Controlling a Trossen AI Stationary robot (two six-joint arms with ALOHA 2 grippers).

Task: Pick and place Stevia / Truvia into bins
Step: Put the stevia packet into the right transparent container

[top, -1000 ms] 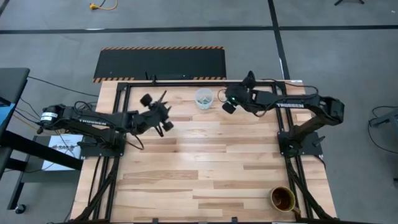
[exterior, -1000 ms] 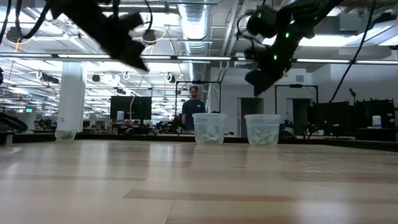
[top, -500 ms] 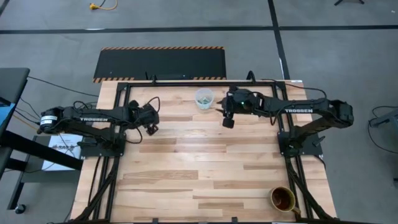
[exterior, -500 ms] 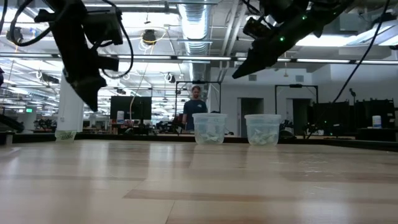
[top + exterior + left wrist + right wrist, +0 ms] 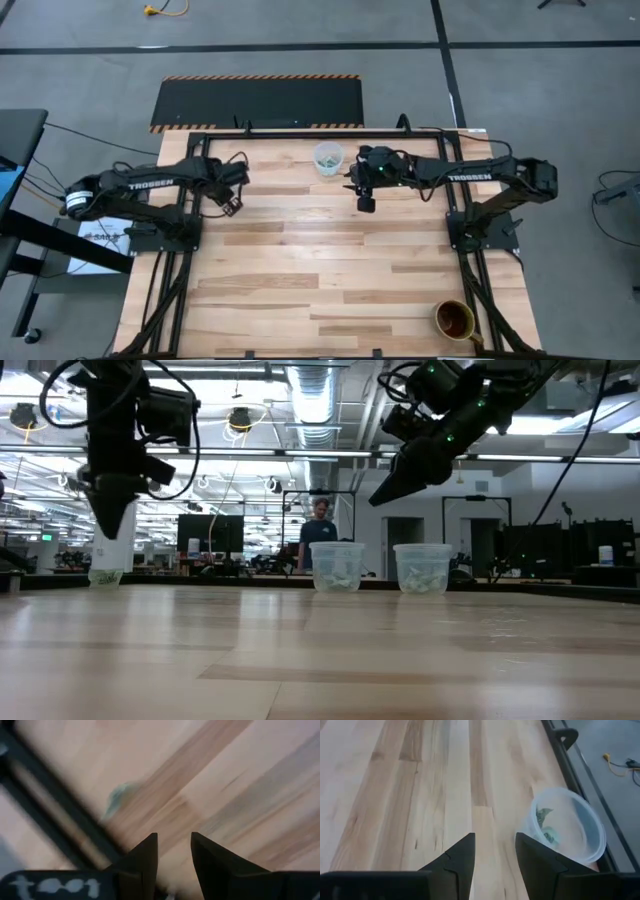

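Two clear cups stand at the table's far side, one [image 5: 337, 567] beside the other [image 5: 423, 568], both with pale green packets inside. The high view shows one cup [image 5: 328, 157]; my right arm covers the other. A single pale green packet [image 5: 105, 576] stands on its edge on the wood near the far left corner and appears blurred as the packet [image 5: 117, 800] in the left wrist view. My left gripper [image 5: 232, 200] hangs open above the table, pointing down, near that packet. My right gripper [image 5: 365, 203] is open and empty in the air, just near of the cups, with a cup [image 5: 565, 827] ahead of its fingers.
A brown amber cup [image 5: 455, 320] stands at the near right corner. A black metal frame rail [image 5: 300, 130] runs along the far edge and down both sides. The wooden table top [image 5: 320, 260] is bare in the middle and near parts. A person [image 5: 320, 530] stands far behind the table.
My left gripper has swung toward the table's left edge, tipping from a slant to point straight down and sinking a little. My right gripper has moved from above the cups toward the near edge. The cups and the packet have not moved.
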